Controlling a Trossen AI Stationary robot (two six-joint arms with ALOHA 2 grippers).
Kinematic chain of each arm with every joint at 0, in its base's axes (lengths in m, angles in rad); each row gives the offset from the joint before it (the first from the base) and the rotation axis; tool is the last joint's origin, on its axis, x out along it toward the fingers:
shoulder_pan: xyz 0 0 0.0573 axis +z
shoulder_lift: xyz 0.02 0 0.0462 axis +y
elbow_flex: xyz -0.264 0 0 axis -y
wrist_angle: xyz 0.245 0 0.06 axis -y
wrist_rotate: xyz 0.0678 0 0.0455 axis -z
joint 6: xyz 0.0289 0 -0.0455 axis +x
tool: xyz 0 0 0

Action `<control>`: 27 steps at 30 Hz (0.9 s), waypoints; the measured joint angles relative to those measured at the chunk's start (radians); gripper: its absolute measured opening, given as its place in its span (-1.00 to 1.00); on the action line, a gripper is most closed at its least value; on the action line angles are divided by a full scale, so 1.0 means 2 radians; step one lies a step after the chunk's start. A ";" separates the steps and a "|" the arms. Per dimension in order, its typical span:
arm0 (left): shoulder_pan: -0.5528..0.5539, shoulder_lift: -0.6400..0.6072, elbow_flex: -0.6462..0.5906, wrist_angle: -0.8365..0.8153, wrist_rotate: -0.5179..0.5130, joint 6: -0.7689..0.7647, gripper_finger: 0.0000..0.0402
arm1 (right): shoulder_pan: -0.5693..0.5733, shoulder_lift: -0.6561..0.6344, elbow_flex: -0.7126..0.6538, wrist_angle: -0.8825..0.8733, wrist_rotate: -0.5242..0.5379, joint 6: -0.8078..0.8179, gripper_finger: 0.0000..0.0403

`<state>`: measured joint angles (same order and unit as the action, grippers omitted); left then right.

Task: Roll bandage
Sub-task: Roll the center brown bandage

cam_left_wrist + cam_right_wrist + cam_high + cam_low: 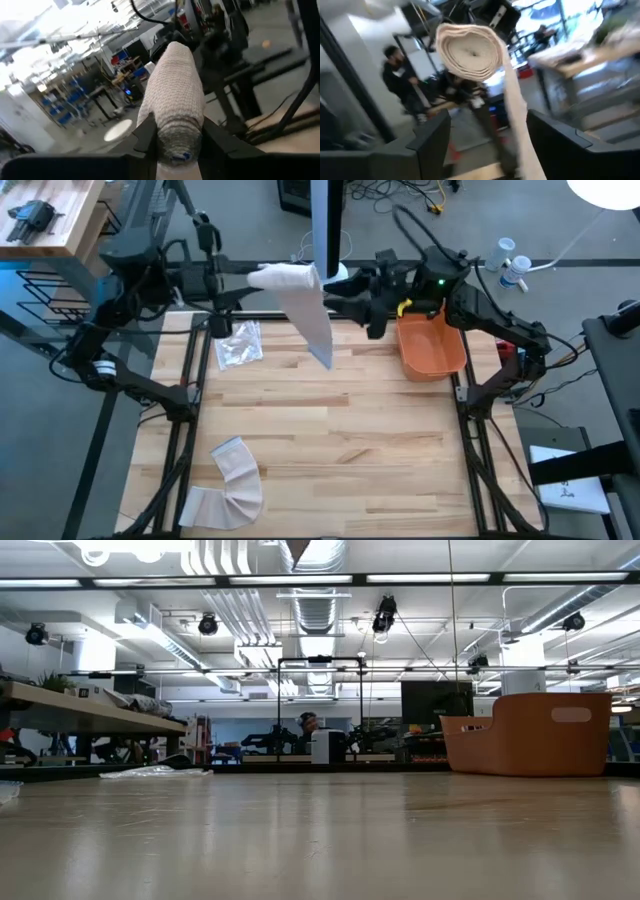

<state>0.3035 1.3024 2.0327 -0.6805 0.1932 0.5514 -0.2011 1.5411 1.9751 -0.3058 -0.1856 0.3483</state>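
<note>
The bandage [300, 295] is off-white woven cloth, matt and ribbed, wound in layers. The table [340, 440] under it is pale wood, smooth with a faint sheen. Beside the bandage, the orange bin [432, 345] looks like smooth matt plastic.

Grey floor [420, 510] surrounds the pale wooden worktop [340, 440]. Beyond its far edge, exposed ducts [318, 610] and strip lights [430, 578] run under the ceiling, with long shelving [90, 715] to one side of the room.
</note>
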 joint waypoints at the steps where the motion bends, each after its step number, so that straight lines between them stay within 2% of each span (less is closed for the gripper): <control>1: 0.000 0.001 0.000 0.002 0.000 -0.020 -0.57 | 0.000 0.002 0.000 0.001 0.014 -0.018 0.27; 5: 0.001 0.003 0.000 0.002 0.001 -0.069 -0.55 | -0.001 0.011 0.000 -0.008 0.052 -0.073 0.25; 13: 0.001 0.017 0.000 0.014 0.018 -0.142 -0.55 | 0.001 0.039 -0.001 -0.005 0.049 -0.133 0.02; 17: 0.001 0.020 0.000 0.025 0.032 -0.151 -0.55 | 0.001 0.050 -0.001 -0.013 0.049 -0.153 -0.28; 22: 0.005 0.019 0.000 0.046 0.056 -0.179 -0.55 | 0.001 0.048 -0.001 -0.041 0.050 -0.186 -0.90; 27: 0.013 0.019 0.000 0.072 0.086 -0.224 -0.55 | 0.000 0.048 0.000 -0.084 0.053 -0.206 -0.98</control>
<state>0.3289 1.3403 2.0327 -0.5369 0.3655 0.1030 -0.2008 1.6367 1.9743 -0.4731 -0.0796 -0.0639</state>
